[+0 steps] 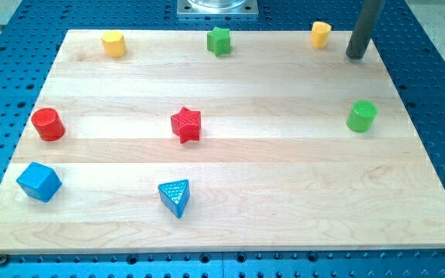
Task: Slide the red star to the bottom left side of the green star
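Rod's upper part is cropped; tip (355, 55) seemingly beside yellow block (321, 34).

No lettering, label, brand mark, number or sign can be read anywhere in the camera view. The wooden board (230, 154), the blue perforated table (439, 93) beneath it and the coloured blocks all show plain, unmarked faces. The metal plate (217, 8) at the view's top edge likewise carries no legible marking.
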You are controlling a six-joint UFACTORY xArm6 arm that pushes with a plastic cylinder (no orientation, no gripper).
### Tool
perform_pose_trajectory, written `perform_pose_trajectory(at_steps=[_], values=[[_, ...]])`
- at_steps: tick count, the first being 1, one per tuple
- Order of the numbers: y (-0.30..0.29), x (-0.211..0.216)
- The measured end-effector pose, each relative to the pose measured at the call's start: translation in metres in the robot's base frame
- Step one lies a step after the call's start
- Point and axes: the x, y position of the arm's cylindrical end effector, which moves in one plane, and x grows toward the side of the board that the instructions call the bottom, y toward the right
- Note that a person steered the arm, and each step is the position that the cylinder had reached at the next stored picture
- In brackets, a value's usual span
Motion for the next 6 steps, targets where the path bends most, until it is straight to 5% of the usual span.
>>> perform_pose_trajectory(at_steps=[2,3,5,6], values=[[-0.17,0.143],[-0.187,0.225],[-0.3,0.223],[-0.304,0.198]])
